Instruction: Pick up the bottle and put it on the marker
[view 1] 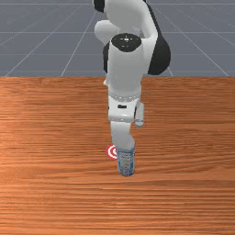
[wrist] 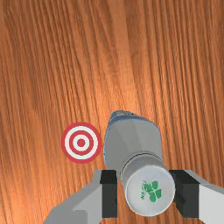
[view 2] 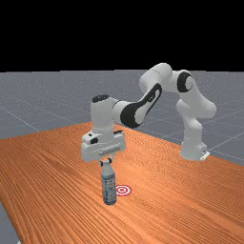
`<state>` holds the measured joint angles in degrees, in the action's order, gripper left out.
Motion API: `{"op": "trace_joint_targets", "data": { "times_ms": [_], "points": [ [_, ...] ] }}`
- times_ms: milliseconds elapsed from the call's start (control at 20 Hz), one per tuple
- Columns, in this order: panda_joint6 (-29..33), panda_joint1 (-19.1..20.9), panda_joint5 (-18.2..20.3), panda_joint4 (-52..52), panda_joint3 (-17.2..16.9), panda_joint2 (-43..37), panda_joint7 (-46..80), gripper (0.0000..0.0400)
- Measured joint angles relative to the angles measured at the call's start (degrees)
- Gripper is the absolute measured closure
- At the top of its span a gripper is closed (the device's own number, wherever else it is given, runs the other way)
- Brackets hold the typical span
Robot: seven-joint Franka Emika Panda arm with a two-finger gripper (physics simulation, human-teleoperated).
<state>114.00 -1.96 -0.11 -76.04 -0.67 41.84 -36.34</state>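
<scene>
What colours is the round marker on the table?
Red and white rings around a red centre, clearest in the wrist view.

Arm (view 2: 157,78) bent at elbow, reaching twd far view's left; wrist (view 2: 102,116) approx. vert.; gripper (view 2: 106,163) pointing dn, fingers (wrist: 109,194) apart, facing e/o.

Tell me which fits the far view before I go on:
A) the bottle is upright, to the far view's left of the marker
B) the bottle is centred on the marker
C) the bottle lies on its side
A: in the far view the bottle is upright, and the red and white rings of the marker show to its right.
</scene>
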Motion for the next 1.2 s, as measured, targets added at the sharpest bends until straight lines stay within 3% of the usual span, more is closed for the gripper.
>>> {"op": "trace_joint_targets", "data": {
  "times_ms": [250,300,400,550,1200],
  "points": [
    [0.64,1.86,-1.03,-1.80,0.45,-1.09,-6.53,0.0228],
    [1.71,3.39,1.36,-4.61,2.04,-2.70,-9.75,0.0228],
    [4.14,3.95,2.41,-11.02,2.45,-6.51,-10.64,0.0228],
    [6.65,2.54,-0.05,-17.40,0.92,-10.36,-7.25,0.0228],
    [9.42,2.38,0.60,-26.70,0.39,-16.19,-3.93,0.0228]
  ]
}}
